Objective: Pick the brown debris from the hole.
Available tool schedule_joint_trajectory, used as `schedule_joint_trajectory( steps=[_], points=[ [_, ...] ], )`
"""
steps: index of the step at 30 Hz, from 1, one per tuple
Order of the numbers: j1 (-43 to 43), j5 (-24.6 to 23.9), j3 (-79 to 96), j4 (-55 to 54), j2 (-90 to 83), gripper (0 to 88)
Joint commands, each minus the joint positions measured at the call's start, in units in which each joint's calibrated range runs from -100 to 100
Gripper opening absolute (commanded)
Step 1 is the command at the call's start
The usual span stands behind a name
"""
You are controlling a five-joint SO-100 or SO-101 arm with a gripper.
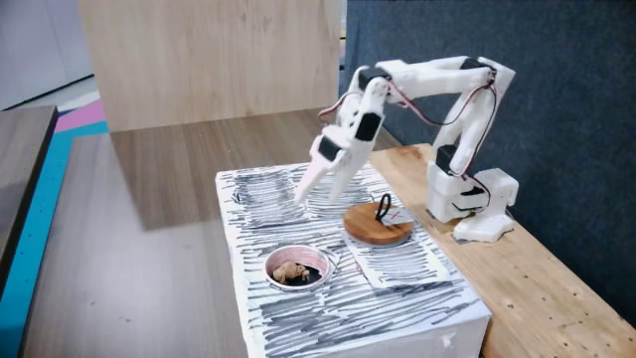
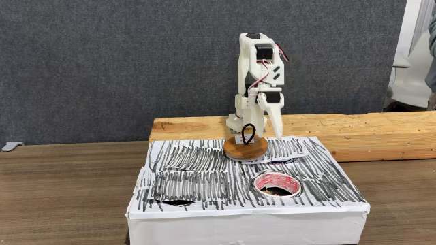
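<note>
Brown debris point(image 1: 291, 270) sits inside the hole point(image 1: 323, 260), near the front of the white box point(image 1: 338, 308) scribbled with black strokes. Hole rim point(image 2: 276, 178) reads white-pink in a fixed view. Wooden disc point(image 1: 378, 226) with black loop lies just behind the hole. Pincer point(image 1: 320, 182) hangs above the box top, behind the disc, fingers parted, holding nothing, well apart from the debris.

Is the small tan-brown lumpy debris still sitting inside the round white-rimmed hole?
Yes, the brown debris lies inside the hole, while the gripper hangs above the scribbled box top, away from it.
</note>
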Motion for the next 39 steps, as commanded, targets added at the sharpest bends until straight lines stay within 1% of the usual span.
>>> schedule_joint_trajectory(
  steps=[1, 9, 14, 20, 22, 25, 29, 33, 35, 39],
  points=[
    [0.0, 0.6, -1.2, -4.3, 5.9, 34.4],
    [0.0, 0.6, -1.3, -16.3, 16.6, 34.4],
    [0.0, 0.1, -2.1, -23.0, 19.7, 34.4],
    [0.0, -0.3, -6.9, -24.4, 22.5, 34.4],
    [0.0, -1.8, -7.4, -24.2, 23.0, 34.4],
    [0.0, -5.8, -7.2, -24.1, 22.9, 34.3],
    [-0.1, -13.2, -6.6, -24.0, 22.9, 34.3],
    [-0.1, -19.2, -5.5, -23.9, 23.9, 34.3],
    [-0.1, -20.3, -5.2, -24.0, 24.1, 34.3],
    [-1.3, -21.0, -4.7, -24.0, 23.6, 34.3]
  ],
)
